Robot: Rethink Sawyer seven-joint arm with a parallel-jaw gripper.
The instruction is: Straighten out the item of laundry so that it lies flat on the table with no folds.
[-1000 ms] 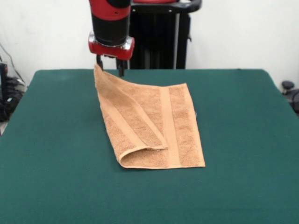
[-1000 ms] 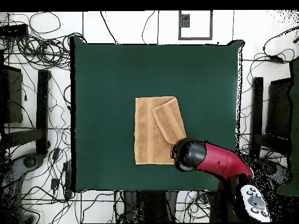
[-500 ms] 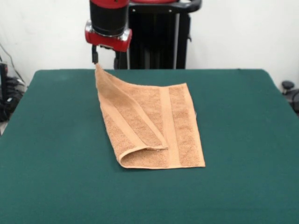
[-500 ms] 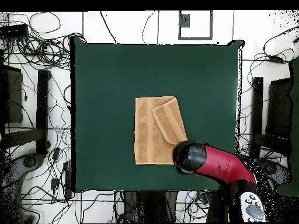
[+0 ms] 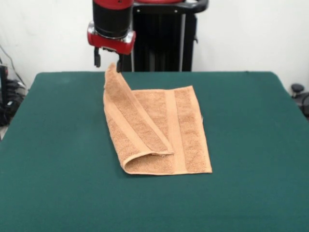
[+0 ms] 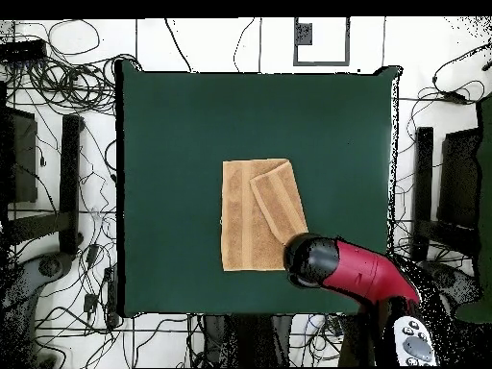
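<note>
End effector [image 5: 107, 60] apparently open above towel [image 5: 159, 130], arm hiding corner overhead

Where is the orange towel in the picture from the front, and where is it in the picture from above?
Front view: the folded orange-tan terry towel lies middle-left on the dark green felt table, one corner raised beside the gripper.
Overhead view: the towel is near the table's centre, just above the red arm.
Shared landmark: the folded-over flap, running diagonally across the towel.
</note>
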